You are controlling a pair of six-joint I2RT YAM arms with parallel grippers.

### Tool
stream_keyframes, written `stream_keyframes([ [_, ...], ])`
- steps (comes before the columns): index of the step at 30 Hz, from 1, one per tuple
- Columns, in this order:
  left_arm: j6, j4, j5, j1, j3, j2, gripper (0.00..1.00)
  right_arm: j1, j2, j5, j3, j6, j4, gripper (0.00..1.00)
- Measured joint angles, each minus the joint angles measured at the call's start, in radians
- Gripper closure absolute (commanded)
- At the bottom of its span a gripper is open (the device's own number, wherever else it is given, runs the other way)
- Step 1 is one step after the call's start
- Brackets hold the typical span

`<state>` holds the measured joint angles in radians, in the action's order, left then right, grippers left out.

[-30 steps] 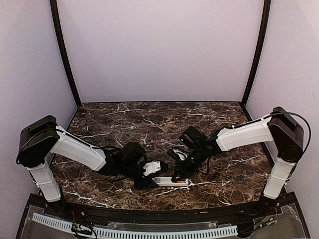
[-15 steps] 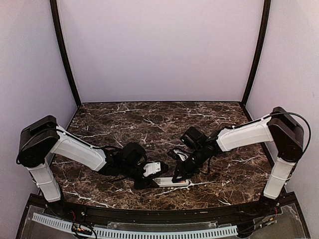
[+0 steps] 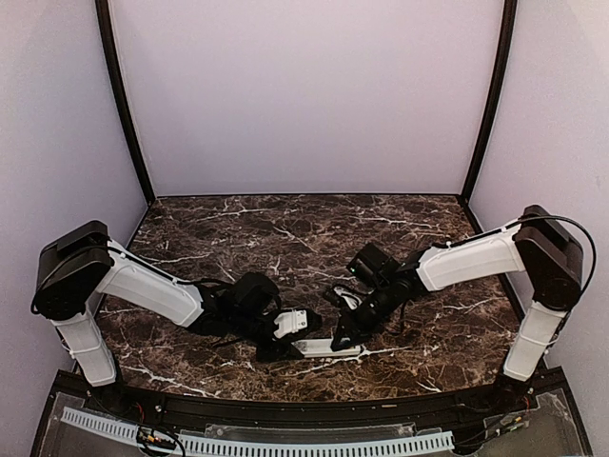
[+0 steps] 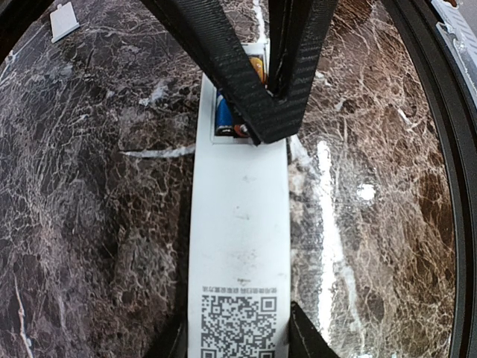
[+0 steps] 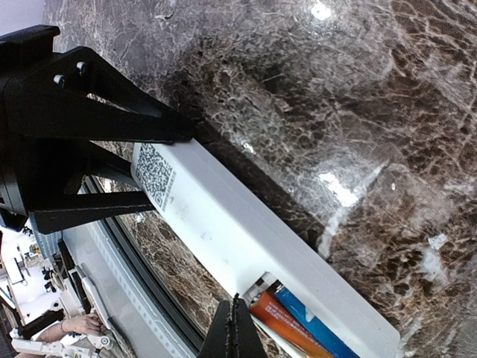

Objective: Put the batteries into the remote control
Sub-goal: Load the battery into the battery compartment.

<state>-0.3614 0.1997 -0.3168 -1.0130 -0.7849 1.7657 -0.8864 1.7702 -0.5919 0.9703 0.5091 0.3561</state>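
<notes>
Jaws of my left gripper (image 4: pixel 238 337) come first: they are clamped across the width of the slim white rectangular remote control (image 4: pixel 238 224). One finger sits on each long edge at the bottom of my left wrist view, flanking the code sticker (image 4: pixel 238 324) on its back. From that grip the bar's long axis runs straight up the frame, lying flat on the dark veined marble table (image 4: pixel 89 186). At its far end, in the upper middle, the battery bay (image 4: pixel 232 97) is open. Both cells lie in it side by side along the same axis: the small blue cylindrical battery (image 5: pixel 313 324) and the small orange cylindrical battery (image 5: pixel 279 322) (clearest at the lower right of my right wrist view). My right gripper (image 5: pixel 232 328) has its fingers pressed together into one point, poised over that bay from above. It is the nearer of my two to the batteries, so I judge any seating push belongs to it, straight down, while the left pins the bar. Whether the tip touches a cell I cannot tell. Farthest off, at the upper left of the left wrist view, lies the small flat pale-grey rectangular cover (image 4: pixel 63 21), well apart from the remote.
</notes>
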Motion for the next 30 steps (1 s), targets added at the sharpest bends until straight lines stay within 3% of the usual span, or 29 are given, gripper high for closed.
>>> stream_keyframes([
  [21, -0.021, -0.023, 0.006, 0.000, -0.013, 0.002, 1.00, 0.034, -0.051, -0.022, -0.038, -0.059, 0.066, 1.00],
  [30, -0.021, -0.024, 0.006, 0.000, -0.014, 0.002, 1.00, 0.021, -0.074, -0.085, 0.001, -0.043, -0.009, 1.00],
])
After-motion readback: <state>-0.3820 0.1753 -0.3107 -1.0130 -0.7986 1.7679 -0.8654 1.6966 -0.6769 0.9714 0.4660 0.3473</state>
